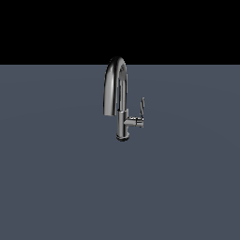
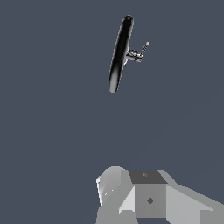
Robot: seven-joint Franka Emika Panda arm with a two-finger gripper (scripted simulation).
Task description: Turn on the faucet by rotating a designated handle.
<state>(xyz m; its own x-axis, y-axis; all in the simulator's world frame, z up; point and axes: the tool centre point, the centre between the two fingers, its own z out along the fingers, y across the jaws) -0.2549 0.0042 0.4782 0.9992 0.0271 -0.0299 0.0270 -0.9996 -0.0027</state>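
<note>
The faucet (image 1: 115, 86) stands upright on a flat grey surface in the exterior view, with a tall arched spout, a cylindrical body and a round base. The handle (image 1: 141, 107) is a thin chrome lever pointing up from a short stub on the exterior view's right of the body. The wrist view looks down on the faucet (image 2: 119, 54), with the handle (image 2: 144, 47) sticking out to one side. Only part of my gripper (image 2: 144, 194) shows at the picture's edge, far from the faucet and touching nothing. I cannot tell how its jaws stand. The arm is not in the exterior view.
The grey surface (image 1: 61, 178) stretches out all round the faucet. A black background lies behind it in the exterior view.
</note>
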